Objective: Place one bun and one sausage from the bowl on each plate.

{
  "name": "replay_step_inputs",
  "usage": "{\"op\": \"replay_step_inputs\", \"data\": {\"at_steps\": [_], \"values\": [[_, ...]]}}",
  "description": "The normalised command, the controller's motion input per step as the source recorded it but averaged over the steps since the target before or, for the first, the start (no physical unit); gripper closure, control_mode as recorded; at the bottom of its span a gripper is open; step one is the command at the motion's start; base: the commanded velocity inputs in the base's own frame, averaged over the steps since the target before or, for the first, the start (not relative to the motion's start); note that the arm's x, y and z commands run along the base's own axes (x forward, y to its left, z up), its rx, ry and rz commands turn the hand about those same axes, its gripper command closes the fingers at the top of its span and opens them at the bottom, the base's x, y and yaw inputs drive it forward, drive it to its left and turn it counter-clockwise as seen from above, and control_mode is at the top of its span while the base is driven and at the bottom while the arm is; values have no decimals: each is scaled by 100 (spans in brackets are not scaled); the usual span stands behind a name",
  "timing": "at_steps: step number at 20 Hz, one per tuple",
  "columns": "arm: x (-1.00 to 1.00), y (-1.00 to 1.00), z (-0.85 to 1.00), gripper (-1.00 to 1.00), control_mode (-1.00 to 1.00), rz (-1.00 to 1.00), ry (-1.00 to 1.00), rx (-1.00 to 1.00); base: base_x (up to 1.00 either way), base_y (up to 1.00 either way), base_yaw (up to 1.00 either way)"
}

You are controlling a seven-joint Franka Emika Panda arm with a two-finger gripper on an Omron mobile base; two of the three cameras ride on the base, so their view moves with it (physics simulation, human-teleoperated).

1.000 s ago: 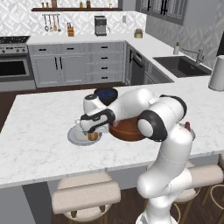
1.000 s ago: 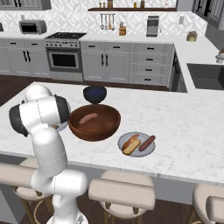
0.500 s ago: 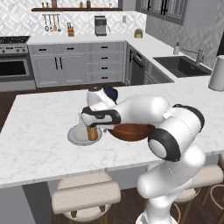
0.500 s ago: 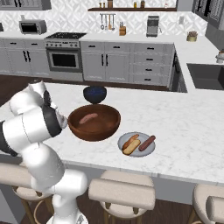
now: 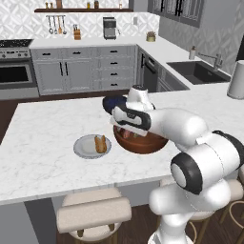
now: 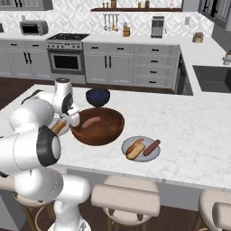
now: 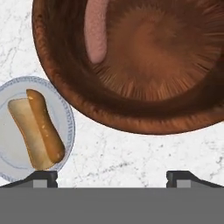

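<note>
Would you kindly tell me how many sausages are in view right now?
2. One sausage lies inside the bowl; the other sausage lies on the plate right of the bowl, beside a bun. The bowl's near wall may hide more.

Kitchen, stove (image 6: 66, 56), sink (image 5: 196, 71), marble island (image 6: 189, 126)

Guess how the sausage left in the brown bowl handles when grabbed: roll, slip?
The sausage is a smooth, round-ended cylinder lying on the bowl slope, so it probably rolls inward if nudged. Its glossy skin may slip; gripping across the middle seems safest.
</note>
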Motion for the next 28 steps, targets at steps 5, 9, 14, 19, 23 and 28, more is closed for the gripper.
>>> {"op": "replay_step_inputs", "data": {"at_steps": [5,9,14,19,23,28], "values": [[87,-30,0,-100,-100,0,0,10,0,0,0],[89,-32,-8,-100,-100,0,0,12,0,0,0],[39,-46,-27,-100,-100,4,0,5,0,0,0],[57,-6,-56,-100,-100,7,-1,5,0,0,0],[73,0,-50,-100,-100,4,0,3,0,0,0],[50,0,-39,-100,-100,3,0,3,0,0,0]]}}
